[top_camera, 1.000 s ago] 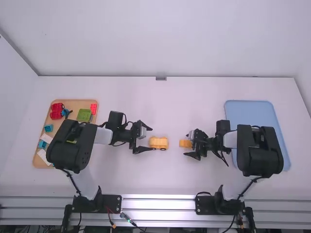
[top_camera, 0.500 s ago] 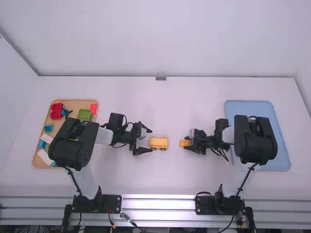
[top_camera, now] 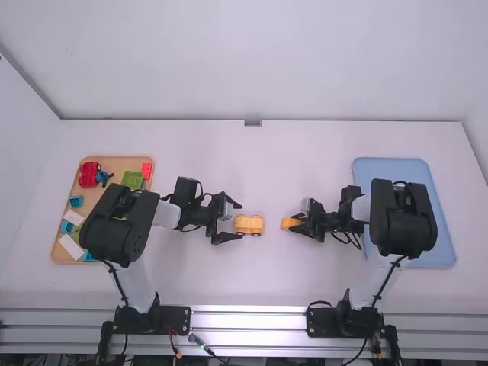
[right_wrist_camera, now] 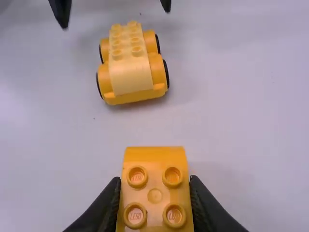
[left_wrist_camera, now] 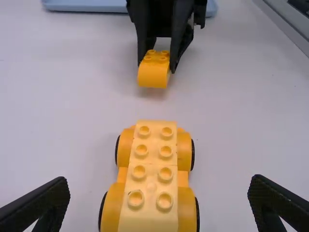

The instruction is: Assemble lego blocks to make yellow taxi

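At the far left, a tan tray (top_camera: 93, 197) holds red blocks (top_camera: 90, 174), a green block (top_camera: 133, 180) and other parts, probably grouped so the desk (top_camera: 267, 282) leaves room for building. Beside it, the left arm (top_camera: 165, 215) has its jaws spread wide around the near end of the yellow wheeled chassis (left_wrist_camera: 152, 179), apparently ready to brace it without yet pressing. The chassis rests wheels down, studs up, near the middle, so its top can take another piece. To its right, well clear, the right arm's (top_camera: 361, 208) jaws are clenched on the sides of a curved yellow block (right_wrist_camera: 154, 193). That side grip leaves its studs and probably its underside free for joining. Behind that arm, a blue tray (top_camera: 381, 175) perhaps awaits the finished taxi.
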Controlling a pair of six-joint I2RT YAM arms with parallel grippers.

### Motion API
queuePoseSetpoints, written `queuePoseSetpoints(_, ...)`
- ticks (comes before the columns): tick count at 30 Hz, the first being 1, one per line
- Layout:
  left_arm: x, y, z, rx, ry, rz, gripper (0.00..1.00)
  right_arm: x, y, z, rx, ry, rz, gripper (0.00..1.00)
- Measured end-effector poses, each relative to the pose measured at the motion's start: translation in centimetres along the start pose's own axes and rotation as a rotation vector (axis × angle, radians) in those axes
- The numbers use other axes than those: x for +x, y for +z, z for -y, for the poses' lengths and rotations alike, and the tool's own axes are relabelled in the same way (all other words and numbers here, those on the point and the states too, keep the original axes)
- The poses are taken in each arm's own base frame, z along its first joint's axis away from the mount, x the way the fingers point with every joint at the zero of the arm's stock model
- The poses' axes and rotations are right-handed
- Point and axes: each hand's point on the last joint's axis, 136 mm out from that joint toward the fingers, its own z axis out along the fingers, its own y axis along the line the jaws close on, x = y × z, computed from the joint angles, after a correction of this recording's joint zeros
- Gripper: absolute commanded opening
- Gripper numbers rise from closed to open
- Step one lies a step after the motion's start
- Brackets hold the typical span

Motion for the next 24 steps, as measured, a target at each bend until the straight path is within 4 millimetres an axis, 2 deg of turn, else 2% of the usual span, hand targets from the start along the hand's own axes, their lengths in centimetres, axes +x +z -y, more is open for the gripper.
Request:
queuePoseSetpoints(5, 1.1, 1.5, 0.3, 0.017, -0.007, -0.009, 0.99, -3.4, 0.8, -0.1, -0.042, -0.082, 0.051, 0.08)
queuePoseSetpoints(10, 2.0, 1.8, 0.3, 0.012, -0.034, -0.032, 0.99, -6.0, 1.9, -0.8, -0.083, -0.170, 0.107, 0.08)
queuePoseSetpoints(18, 2.1, 2.0, -0.2, -0.006, -0.004, -0.030, 0.98, -7.6, 4.1, -1.2, -0.128, -0.215, 0.130, 0.07)
queuePoseSetpoints(21, 3.2, 2.5, -0.2, 0.014, -0.037, -0.034, 0.96, -8.0, 5.0, -1.8, -0.155, -0.209, 0.131, 0.06)
queuePoseSetpoints(24, 3.1, 2.9, -0.5, 0.031, -0.034, -0.012, 0.92, -8.2, 5.5, -2.3, -0.178, -0.201, 0.129, 0.04)
